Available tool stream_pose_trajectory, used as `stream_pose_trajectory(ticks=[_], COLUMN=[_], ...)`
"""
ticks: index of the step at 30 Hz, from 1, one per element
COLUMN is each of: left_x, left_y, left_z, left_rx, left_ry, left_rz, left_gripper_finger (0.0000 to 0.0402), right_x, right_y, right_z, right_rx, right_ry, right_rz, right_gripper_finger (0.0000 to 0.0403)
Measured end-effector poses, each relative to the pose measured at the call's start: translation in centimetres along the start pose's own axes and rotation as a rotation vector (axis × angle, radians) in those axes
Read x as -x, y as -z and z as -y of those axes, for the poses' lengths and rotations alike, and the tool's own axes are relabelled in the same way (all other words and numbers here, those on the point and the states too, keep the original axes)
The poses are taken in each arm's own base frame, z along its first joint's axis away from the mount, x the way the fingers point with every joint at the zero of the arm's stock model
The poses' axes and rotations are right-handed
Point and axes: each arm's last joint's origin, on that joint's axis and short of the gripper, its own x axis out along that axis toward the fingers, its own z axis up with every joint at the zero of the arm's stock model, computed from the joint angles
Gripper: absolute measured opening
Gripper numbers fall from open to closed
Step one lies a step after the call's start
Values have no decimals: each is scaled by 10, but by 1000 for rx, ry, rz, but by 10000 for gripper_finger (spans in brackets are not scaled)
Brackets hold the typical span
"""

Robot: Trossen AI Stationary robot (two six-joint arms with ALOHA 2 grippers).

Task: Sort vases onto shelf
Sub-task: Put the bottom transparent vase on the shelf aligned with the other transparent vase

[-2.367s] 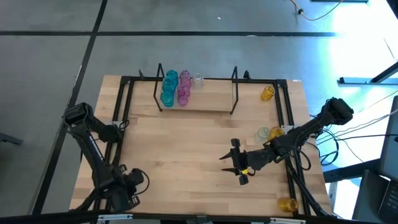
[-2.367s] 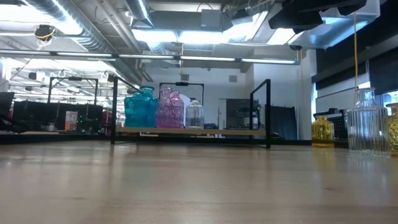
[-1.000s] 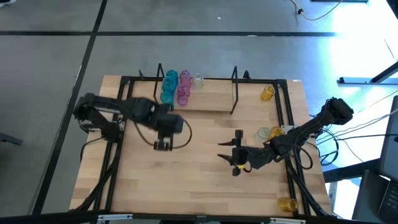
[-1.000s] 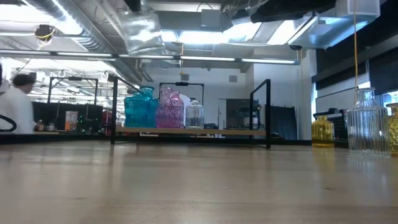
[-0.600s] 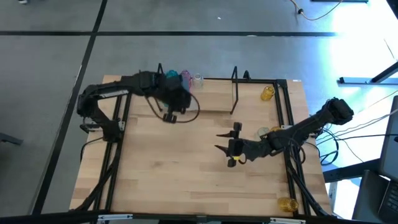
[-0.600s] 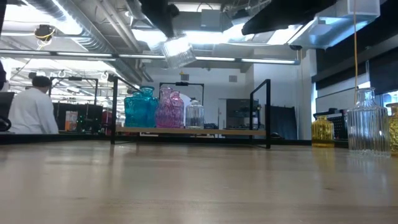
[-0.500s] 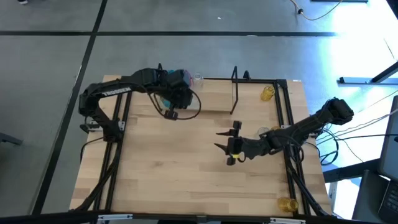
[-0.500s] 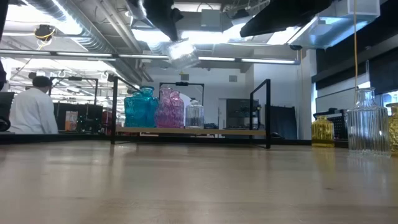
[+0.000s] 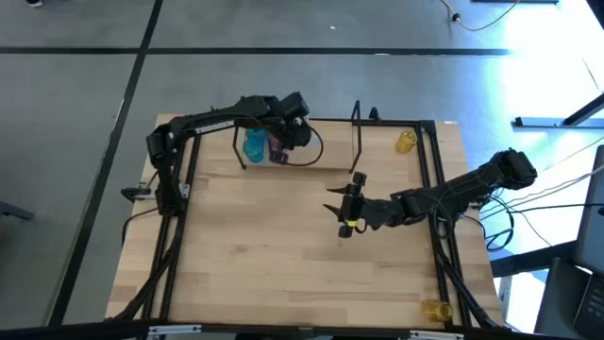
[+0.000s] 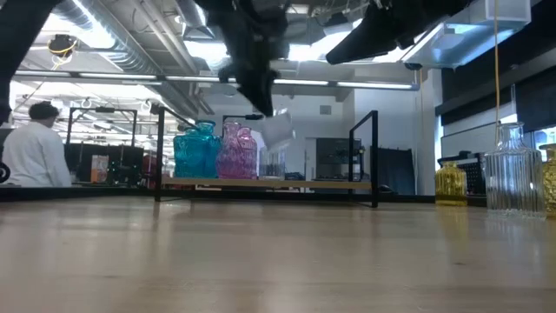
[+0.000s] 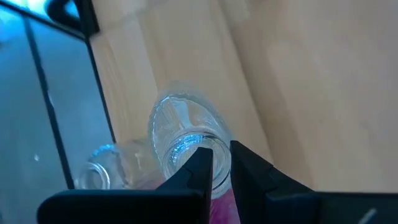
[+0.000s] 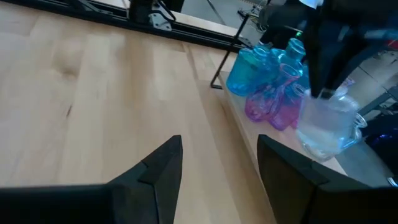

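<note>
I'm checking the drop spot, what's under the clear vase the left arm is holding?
The clear vase hangs in the left gripper above the shelf, beside the pink vases. Another clear vase sits below; the exact spot underneath is hidden.

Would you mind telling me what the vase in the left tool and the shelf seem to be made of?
The clear vase held by the left tool looks like glossy ribbed glass: the wood shows through it and its rim glints. The shelf looks like a pale, matte wood plank with visible grain, with thin black end frames, probably metal wire.
</note>
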Motion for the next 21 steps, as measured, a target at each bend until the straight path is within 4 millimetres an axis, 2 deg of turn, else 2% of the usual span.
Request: stream_pose_trajectory(ticks=[5,10,21], left_x=[-27,-41,-46], left_y=[16,27,28], left_z=[-13,-22,-25], left_rx=[38,58,42], left_ry=[42,56,51], left_rz=[-54,-86,-77], left_gripper_finger=[38,38,38], right_x=[-1,-1,-1], right_y=[0,0,0], right_z=[1,1,1], right_rx=[1,2,45], right_ry=[4,4,4], right_rz=[-4,-4,-3], right_gripper_finger=[191,191,191])
